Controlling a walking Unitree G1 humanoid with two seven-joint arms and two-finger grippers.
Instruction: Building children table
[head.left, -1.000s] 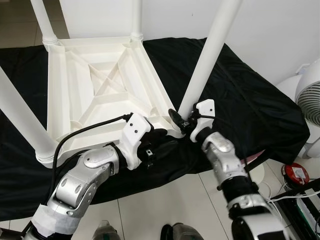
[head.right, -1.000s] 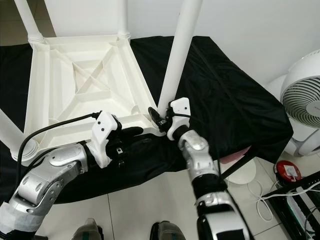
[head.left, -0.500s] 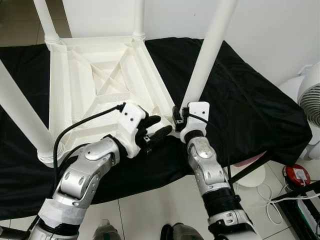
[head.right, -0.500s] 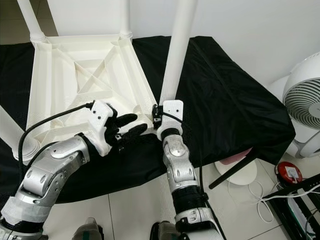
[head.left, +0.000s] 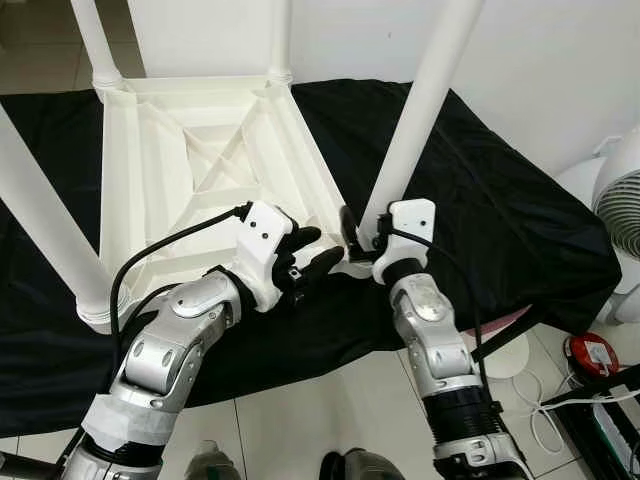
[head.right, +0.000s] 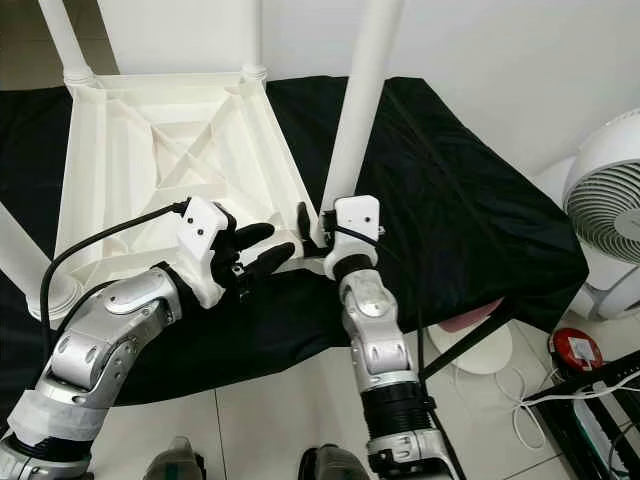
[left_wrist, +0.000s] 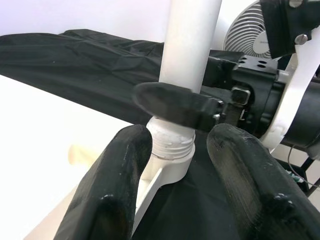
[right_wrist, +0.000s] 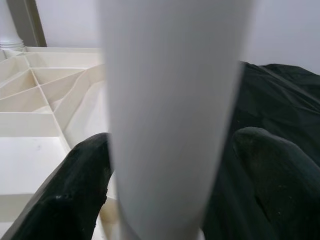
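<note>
A white plastic children's table (head.left: 200, 170) lies upside down on a black cloth, its legs pointing up. My right gripper (head.left: 362, 230) is open around the near right leg (head.left: 415, 110) just above its screw socket; the leg (right_wrist: 175, 100) stands between both black fingers (right_wrist: 75, 180). My left gripper (head.left: 315, 252) is open at the table's near edge, just left of that socket. From the left wrist, the threaded leg base (left_wrist: 172, 142) sits beyond the spread fingers (left_wrist: 120, 175), not touching them.
Three other legs stand at the near left (head.left: 40, 230), far left (head.left: 90, 40) and far middle (head.left: 278, 35). The black cloth (head.left: 500, 220) drops to a tiled floor. A white fan (head.left: 620, 200), a red disc (head.left: 590, 350) and cables lie to the right.
My left gripper has moved a little and is open beside the leg's base. My right wrist has turned around the leg while staying at it.
</note>
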